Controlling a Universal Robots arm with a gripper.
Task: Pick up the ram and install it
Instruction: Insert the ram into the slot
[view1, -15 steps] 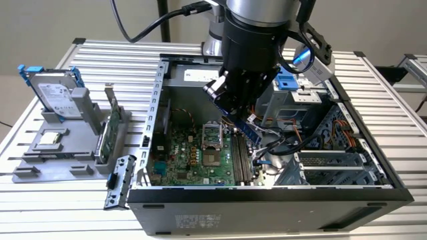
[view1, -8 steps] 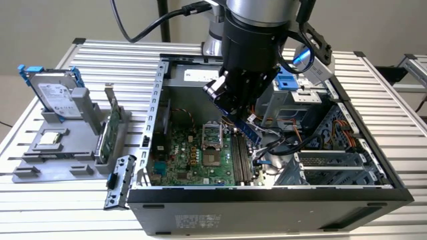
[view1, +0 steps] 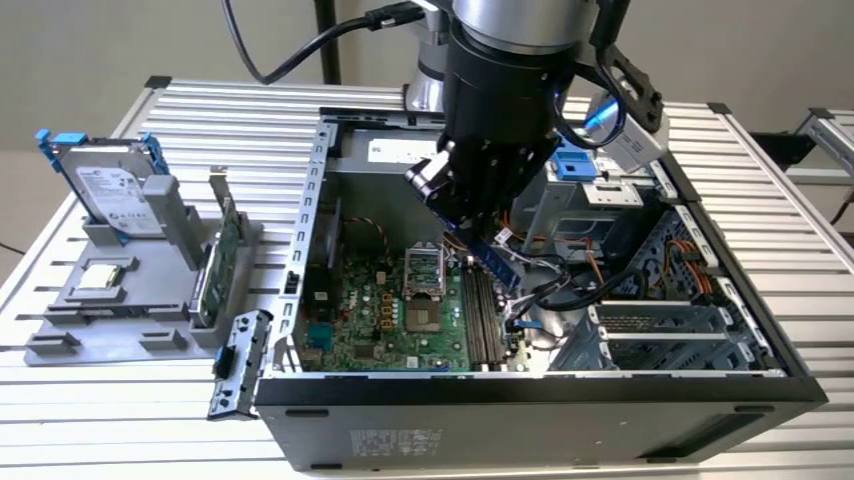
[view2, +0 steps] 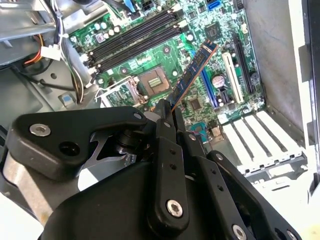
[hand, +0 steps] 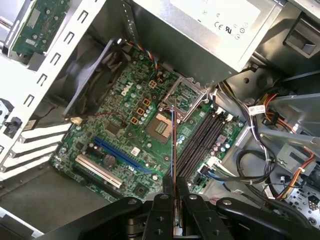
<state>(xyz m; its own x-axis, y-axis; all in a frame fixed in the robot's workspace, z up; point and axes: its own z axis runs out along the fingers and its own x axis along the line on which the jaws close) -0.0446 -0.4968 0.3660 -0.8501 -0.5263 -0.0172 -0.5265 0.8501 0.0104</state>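
Note:
My gripper (view1: 470, 215) hangs inside the open computer case (view1: 534, 390), shut on the ram (view1: 489, 256). The ram is a long, thin dark stick held at one end, its free end slanting down over the motherboard (view1: 380, 325). In the second wrist view the ram (view2: 193, 74) juts out from the fingers (view2: 165, 112) above the board, beside the processor socket (view2: 152, 80). Edge-on in the first wrist view, the ram (hand: 173, 142) is a thin line between the fingertips (hand: 164, 186). The black memory slots (hand: 202, 140) lie beside it; it stands above them, not seated.
A silver hard drive with blue rails (view1: 114, 185) and a green card (view1: 220, 265) stand in a grey holder (view1: 100, 310) at the exterior view's left. Cable bundles (view1: 561, 285) and a drive cage (view1: 667, 330) crowd the case on the exterior view's right.

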